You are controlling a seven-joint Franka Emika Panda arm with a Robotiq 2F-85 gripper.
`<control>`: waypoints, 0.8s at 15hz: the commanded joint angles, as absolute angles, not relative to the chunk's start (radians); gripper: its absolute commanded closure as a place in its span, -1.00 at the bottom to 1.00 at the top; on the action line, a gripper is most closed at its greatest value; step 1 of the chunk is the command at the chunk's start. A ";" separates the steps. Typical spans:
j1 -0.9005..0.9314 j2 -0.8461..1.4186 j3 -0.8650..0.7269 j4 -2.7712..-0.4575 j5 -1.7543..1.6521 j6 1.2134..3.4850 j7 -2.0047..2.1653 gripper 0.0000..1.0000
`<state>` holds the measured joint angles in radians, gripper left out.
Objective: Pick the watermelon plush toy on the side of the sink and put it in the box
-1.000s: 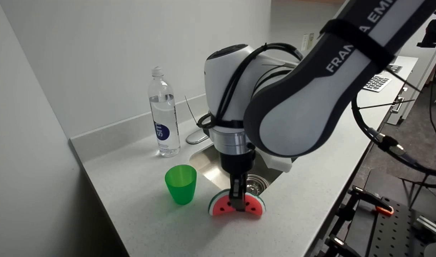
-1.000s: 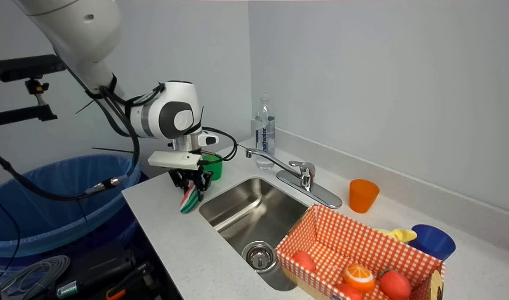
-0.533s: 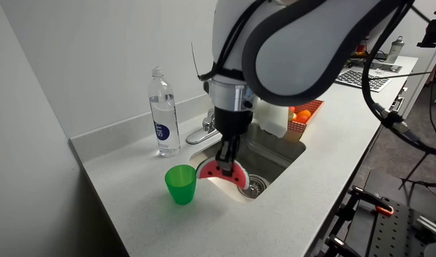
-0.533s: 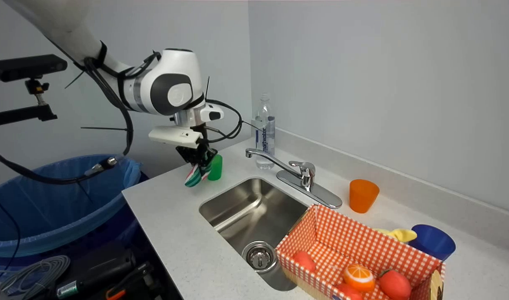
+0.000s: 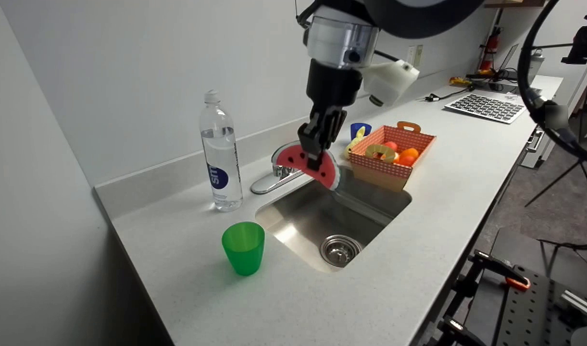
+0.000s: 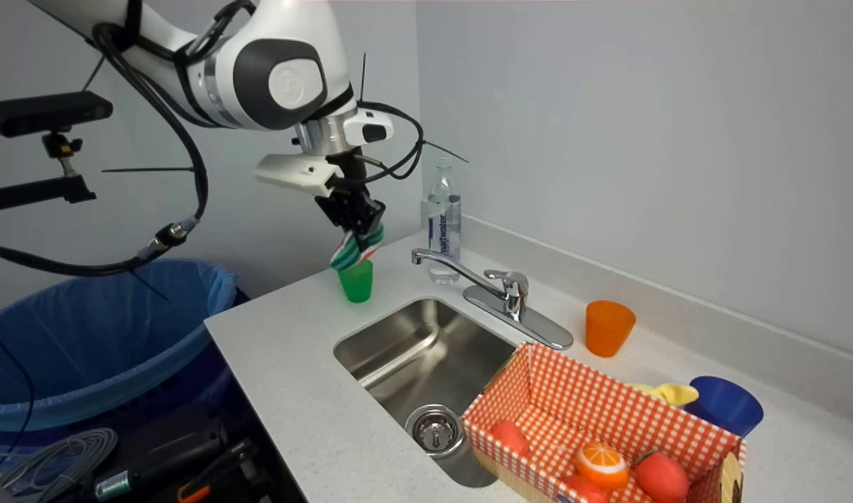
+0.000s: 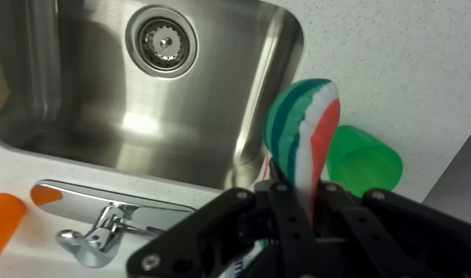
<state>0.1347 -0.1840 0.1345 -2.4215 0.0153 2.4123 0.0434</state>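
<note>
Having left the counter [image 5: 322, 307], the toy [image 5: 297, 161] hangs aloft, pinched in the closed claw [image 5: 316, 161]; lifting looks done, the box [image 6: 608, 402], at its four o'clock in an exterior view, next.

In an exterior view, around one sink [image 6: 426, 363]: three cups [image 6: 356, 283] [image 6: 609, 328] [image 6: 726, 405], at eleven, two and three o'clock; one bottle [image 6: 446, 223] at twelve; one tap [image 6: 514, 290] at one; one bin [image 6: 112, 349] at nine; one box [image 6: 608, 405] at three, with four toys [image 6: 510, 438] [image 6: 601, 467] [image 6: 662, 478] [image 6: 585, 489] showing inside. Also one yellow toy [image 6: 671, 394], one watermelon toy [image 5: 328, 175] and one gripper [image 5: 314, 162], plus two wall plates [image 5: 410, 56] [image 5: 418, 56].
</note>
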 commanded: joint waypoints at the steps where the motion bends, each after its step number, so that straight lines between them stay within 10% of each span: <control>1: 0.079 -0.265 0.110 -2.417 -0.025 2.349 0.142 0.95; 12: -0.129 -0.283 -0.023 -2.408 -0.044 2.357 0.318 0.95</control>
